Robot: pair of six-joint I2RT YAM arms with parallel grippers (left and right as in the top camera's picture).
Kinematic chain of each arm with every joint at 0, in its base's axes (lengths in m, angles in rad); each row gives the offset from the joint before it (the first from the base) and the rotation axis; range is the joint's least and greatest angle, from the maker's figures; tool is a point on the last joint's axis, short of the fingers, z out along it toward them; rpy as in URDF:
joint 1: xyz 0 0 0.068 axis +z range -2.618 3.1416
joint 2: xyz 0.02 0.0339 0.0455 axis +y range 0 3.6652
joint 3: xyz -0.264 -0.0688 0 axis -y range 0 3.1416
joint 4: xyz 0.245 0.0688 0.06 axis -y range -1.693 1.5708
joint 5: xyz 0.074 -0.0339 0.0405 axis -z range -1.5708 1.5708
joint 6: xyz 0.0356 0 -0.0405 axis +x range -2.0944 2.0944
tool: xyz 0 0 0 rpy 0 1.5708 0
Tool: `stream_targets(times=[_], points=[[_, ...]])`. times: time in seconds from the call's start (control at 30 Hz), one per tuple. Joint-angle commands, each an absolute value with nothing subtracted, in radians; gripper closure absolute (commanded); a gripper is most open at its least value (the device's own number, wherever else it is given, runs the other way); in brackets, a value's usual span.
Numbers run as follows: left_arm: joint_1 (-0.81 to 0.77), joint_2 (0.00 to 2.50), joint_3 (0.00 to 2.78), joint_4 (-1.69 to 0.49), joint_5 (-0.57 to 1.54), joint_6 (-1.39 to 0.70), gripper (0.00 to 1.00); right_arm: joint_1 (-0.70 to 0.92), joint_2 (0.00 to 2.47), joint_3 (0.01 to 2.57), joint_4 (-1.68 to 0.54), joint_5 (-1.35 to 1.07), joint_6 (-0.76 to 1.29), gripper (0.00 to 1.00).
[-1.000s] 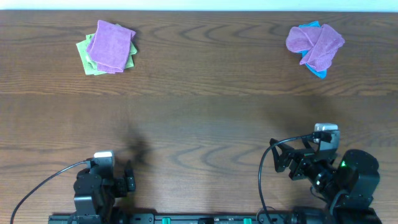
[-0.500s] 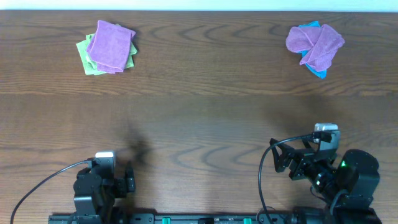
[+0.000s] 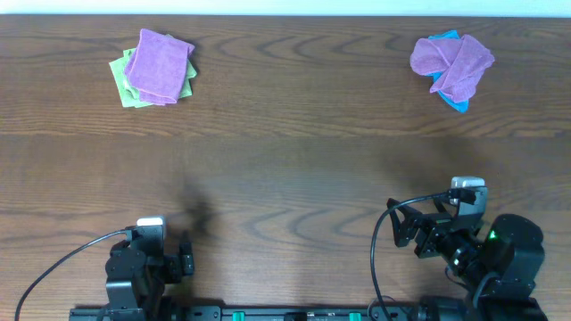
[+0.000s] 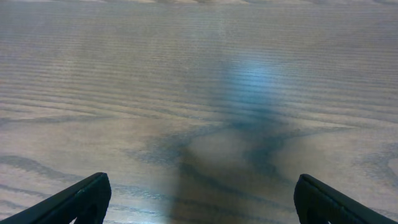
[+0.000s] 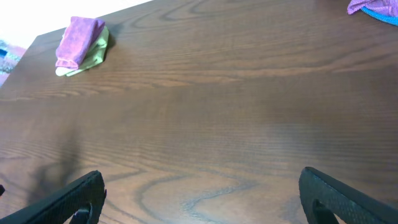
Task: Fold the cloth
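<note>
A folded purple cloth [image 3: 159, 64] lies on a green cloth [image 3: 123, 87] at the far left of the table; the pair also shows in the right wrist view [image 5: 79, 41]. A crumpled purple cloth [image 3: 452, 59] lies on a blue cloth [image 3: 455, 100] at the far right; its edge shows in the right wrist view [image 5: 373, 6]. My left gripper [image 4: 200, 202] is open and empty over bare wood near the front edge. My right gripper [image 5: 202, 199] is open and empty, also near the front edge, far from both piles.
The brown wooden table [image 3: 294, 169] stretches between the two cloth piles. Black cables run from both arm bases [image 3: 134, 272] at the front edge. A pale wall strip lies beyond the far edge.
The left arm has not moved. The right arm and the cloths have not moved.
</note>
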State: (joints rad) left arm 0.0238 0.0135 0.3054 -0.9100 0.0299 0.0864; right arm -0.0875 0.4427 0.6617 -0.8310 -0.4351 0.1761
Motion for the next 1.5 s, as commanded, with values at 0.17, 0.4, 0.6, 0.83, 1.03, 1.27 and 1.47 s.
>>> stream_targets(times=[0.17,0.4,0.6,0.83,1.03,1.27,1.47], points=[[0.018,0.004,0.296,-0.967,0.015,0.135,0.05,-0.09,0.376,0.596,-0.86,-0.233,0.133,0.01],[0.018,0.004,0.296,-0.967,0.015,0.135,0.05,-0.083,0.204,0.423,-0.798,-0.222,-0.027,0.01],[0.018,0.004,0.296,-0.967,0.015,0.135,0.05,-0.058,0.079,0.309,-0.79,-0.197,-0.051,0.01],[0.018,0.004,0.296,-0.967,0.015,0.135,0.05,-0.022,0.008,0.242,-0.786,-0.17,-0.05,0.01],[0.018,0.004,0.296,-0.967,0.015,0.134,0.04,0.012,0.005,0.205,-0.786,-0.138,-0.049,0.01],[0.018,0.004,0.296,-0.967,0.015,0.135,0.05,0.045,0.005,0.173,-0.786,-0.13,-0.042,0.01],[0.018,0.004,0.296,-0.967,0.015,0.134,0.05,0.047,0.006,0.173,-0.785,-0.127,-0.042,0.01]])
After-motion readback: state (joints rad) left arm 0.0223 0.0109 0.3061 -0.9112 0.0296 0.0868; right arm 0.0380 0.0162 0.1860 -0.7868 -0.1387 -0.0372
